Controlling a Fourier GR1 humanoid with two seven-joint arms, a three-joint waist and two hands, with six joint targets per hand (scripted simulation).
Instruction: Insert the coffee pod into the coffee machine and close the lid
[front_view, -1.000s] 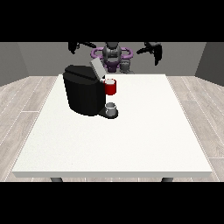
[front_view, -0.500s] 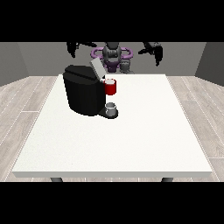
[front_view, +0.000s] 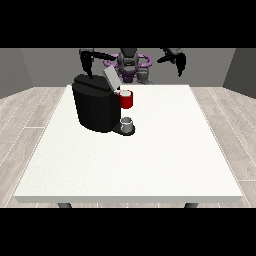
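A black coffee machine (front_view: 95, 107) is standing on the white surface (front_view: 150, 160), its grey lid (front_view: 111, 79) tilting open at the top. The robot hand at the view's left (front_view: 88, 62) is hanging in the air just above and behind the machine, its fingers pointing down and holding nothing that can be made out; whether they are released or clenched cannot be told. The robot hand at the view's right (front_view: 179, 62) is hovering well apart from the machine, over the far edge of the surface, and its finger state is likewise unclear. Below the left-side hand, a red thing at the machine (front_view: 126, 99) is sitting at the front. Under it, a small grey thing (front_view: 127, 123) is resting on the machine's base; whether it is the pod cannot be told.
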